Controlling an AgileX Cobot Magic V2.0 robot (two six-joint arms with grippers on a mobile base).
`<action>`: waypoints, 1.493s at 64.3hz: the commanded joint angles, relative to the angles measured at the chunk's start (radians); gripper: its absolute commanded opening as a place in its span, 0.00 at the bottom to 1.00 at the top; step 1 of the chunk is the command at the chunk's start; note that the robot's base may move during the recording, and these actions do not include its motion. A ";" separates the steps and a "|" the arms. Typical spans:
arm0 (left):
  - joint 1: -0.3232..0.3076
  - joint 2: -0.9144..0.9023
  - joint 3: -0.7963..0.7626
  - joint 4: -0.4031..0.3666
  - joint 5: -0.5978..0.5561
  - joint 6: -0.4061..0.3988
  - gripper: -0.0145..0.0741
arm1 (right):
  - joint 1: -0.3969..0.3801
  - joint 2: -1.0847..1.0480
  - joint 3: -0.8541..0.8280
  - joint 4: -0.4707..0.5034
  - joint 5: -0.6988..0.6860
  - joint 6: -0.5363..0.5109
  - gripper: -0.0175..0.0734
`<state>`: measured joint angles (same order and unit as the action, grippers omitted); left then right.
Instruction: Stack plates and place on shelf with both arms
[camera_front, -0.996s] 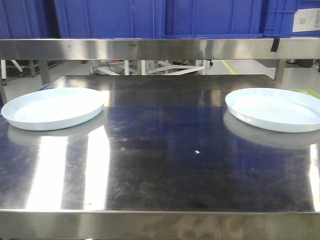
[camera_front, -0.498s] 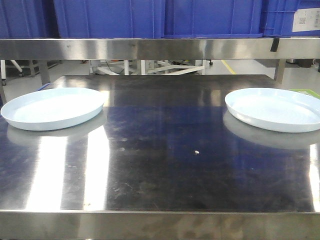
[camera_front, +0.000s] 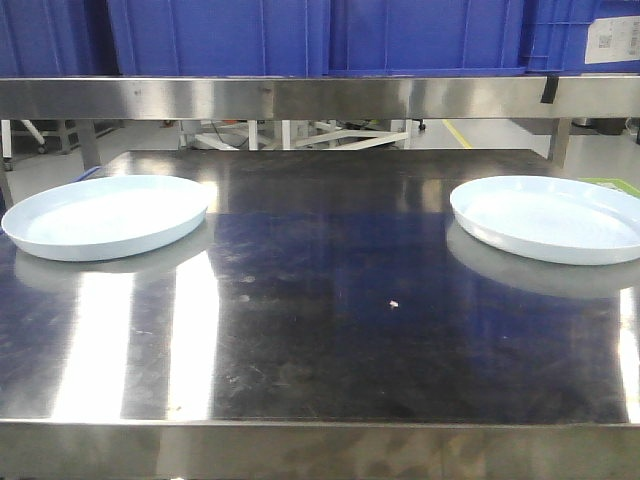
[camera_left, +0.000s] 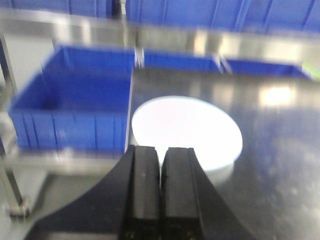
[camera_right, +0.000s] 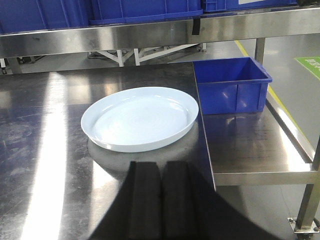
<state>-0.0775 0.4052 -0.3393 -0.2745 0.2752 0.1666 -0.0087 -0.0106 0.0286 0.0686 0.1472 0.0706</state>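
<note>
Two pale blue-white plates lie flat and apart on the steel tabletop (camera_front: 320, 330): the left plate (camera_front: 105, 215) and the right plate (camera_front: 550, 218). The shelf (camera_front: 320, 97) runs as a steel rail across the back, above the table. Neither gripper shows in the front view. In the left wrist view my left gripper (camera_left: 161, 150) is shut and holds nothing, just short of the near rim of the left plate (camera_left: 185, 130). The right wrist view shows my right gripper (camera_right: 161, 165) shut with nothing in it, a little before the right plate (camera_right: 140, 117).
Blue bins (camera_front: 320, 35) stand on top of the shelf rail. More blue bins (camera_left: 75, 112) sit beyond the table's left edge. One blue bin (camera_right: 232, 85) rests on a lower steel ledge (camera_right: 255, 150) past the right edge. The left wrist view is blurred.
</note>
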 joint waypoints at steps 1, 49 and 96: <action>-0.005 0.087 -0.072 -0.026 -0.036 -0.006 0.26 | -0.004 -0.019 0.001 -0.009 -0.085 -0.003 0.25; 0.045 1.092 -0.775 -0.024 0.460 -0.006 0.26 | -0.004 -0.019 0.001 -0.009 -0.085 -0.003 0.25; 0.096 1.483 -1.224 0.019 0.576 -0.006 0.60 | -0.004 -0.019 0.001 -0.009 -0.085 -0.003 0.25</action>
<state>0.0158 1.9080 -1.5056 -0.2436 0.8554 0.1666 -0.0087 -0.0106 0.0286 0.0686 0.1472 0.0706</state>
